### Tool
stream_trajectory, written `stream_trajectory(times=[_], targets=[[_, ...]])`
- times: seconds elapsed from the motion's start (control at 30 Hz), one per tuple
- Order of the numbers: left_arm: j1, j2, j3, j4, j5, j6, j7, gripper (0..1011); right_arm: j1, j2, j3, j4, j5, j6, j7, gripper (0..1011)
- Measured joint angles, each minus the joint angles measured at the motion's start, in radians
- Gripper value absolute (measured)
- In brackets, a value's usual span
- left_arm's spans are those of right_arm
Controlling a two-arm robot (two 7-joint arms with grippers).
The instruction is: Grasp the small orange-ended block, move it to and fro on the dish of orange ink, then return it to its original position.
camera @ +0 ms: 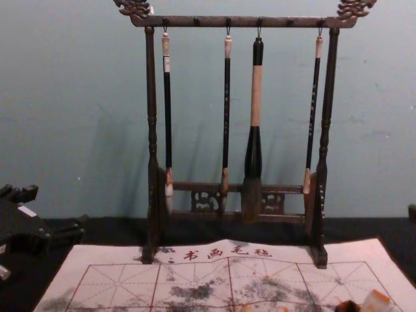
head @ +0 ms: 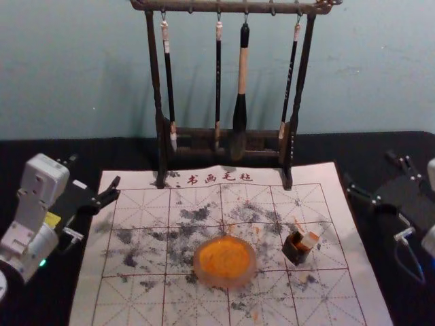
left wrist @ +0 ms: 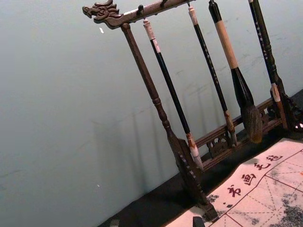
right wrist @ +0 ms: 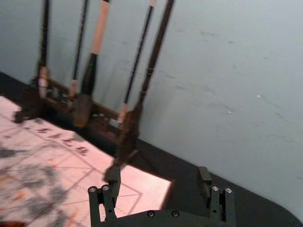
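so, i have the writing mat (head: 367,299) under the ink dish (head: 225,281), with the brush rack (head: 262,8) standing beyond it. my left gripper (head: 95,171) hangs well off to the dish's left, fingers spread; my right gripper (head: 369,167) hangs well off to its right, fingers also apart. near the dish's right side sits a dark pot (head: 295,252), the orange-ended block (head: 309,240) tilted at its mouth.

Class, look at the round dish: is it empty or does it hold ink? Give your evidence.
Not empty: orange ink covers the floor of the round dish, inside its pale rim.
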Motion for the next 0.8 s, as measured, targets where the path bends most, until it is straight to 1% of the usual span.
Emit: stream_trajectory(times=[0.07, 0.1, 0.13, 0.17, 0.23, 0.33, 0.4, 0.47, 0.53, 0.73, 0.8], targets=[[0.000, 0.000, 0.000, 0.000, 0.000, 0.000, 0.000, 1001, -0.018, 0.010, 0.006, -0.020, 0.012, -0.004, 0.020, 1002], [0.000, 0.000, 0.000, 0.000, 0.000, 0.000, 0.000, 1001, -0.037, 0.020, 0.013, -0.039, 0.026, -0.008, 0.040, 1000], [0.000, 0.000, 0.000, 0.000, 0.000, 0.000, 0.000, 1001, -0.037, 0.020, 0.013, -0.039, 0.026, -0.008, 0.040, 1002], [0.000, 0.000, 0.000, 0.000, 0.000, 0.000, 0.000, 1002, -0.056, 0.029, 0.019, -0.059, 0.040, -0.015, 0.063, 1002], [0.000, 0.000, 0.000, 0.000, 0.000, 0.000, 0.000, 1001, -0.076, 0.038, 0.025, -0.077, 0.059, -0.023, 0.090, 1002], [0.000, 0.000, 0.000, 0.000, 0.000, 0.000, 0.000, 1001, -0.120, 0.062, 0.037, -0.120, 0.110, -0.046, 0.164, 1002], [0.000, 0.000, 0.000, 0.000, 0.000, 0.000, 0.000, 1001, -0.134, 0.070, 0.041, -0.135, 0.129, -0.052, 0.195, 1000], [0.000, 0.000, 0.000, 0.000, 0.000, 0.000, 0.000, 1001, -0.144, 0.076, 0.043, -0.144, 0.144, -0.056, 0.221, 1002], [0.000, 0.000, 0.000, 0.000, 0.000, 0.000, 0.000, 1001, -0.159, 0.083, 0.045, -0.155, 0.170, -0.056, 0.268, 1002], [0.000, 0.000, 0.000, 0.000, 0.000, 0.000, 0.000, 1001, -0.165, 0.082, 0.038, -0.150, 0.195, -0.038, 0.326, 1002], [0.000, 0.000, 0.000, 0.000, 0.000, 0.000, 0.000, 1001, -0.160, 0.080, 0.028, -0.139, 0.198, -0.015, 0.355, 1002]])
